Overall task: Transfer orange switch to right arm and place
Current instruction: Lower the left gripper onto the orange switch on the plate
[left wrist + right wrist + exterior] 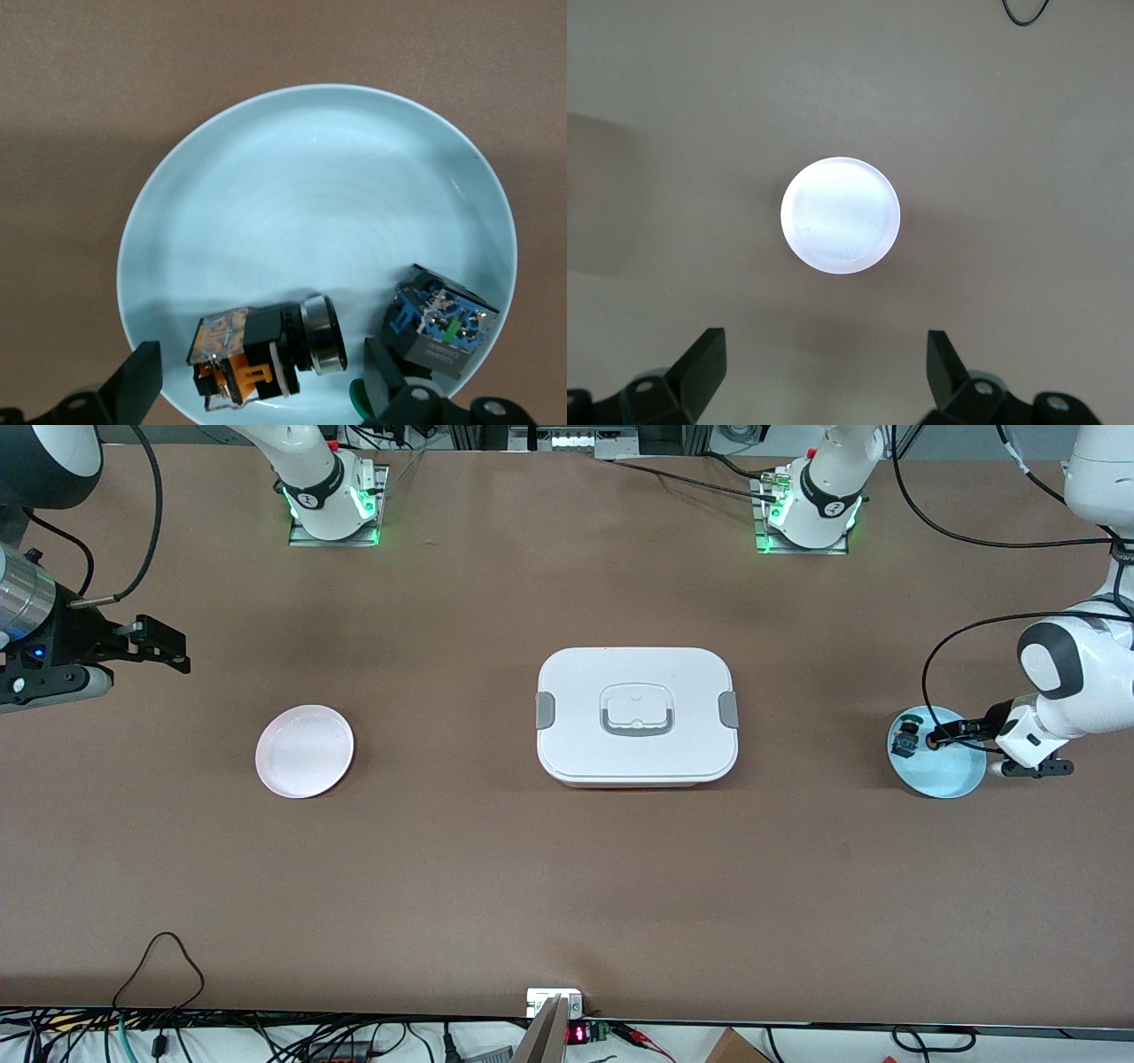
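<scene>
1. The right gripper (164, 646) is being held spread above the table's right-arm end, waiting.
2. The left gripper (261, 381) is being held spread around the orange switch (261, 350), not yet pinching.
3. The orange switch is lying on the blue plate (310, 177); being judged light, rigid, slippery at its metal collar, best gripped across the black body.

The orange switch (257, 350), black-bodied with a silver-ringed cap, lies on its side in the pale blue plate (310, 177).
</scene>
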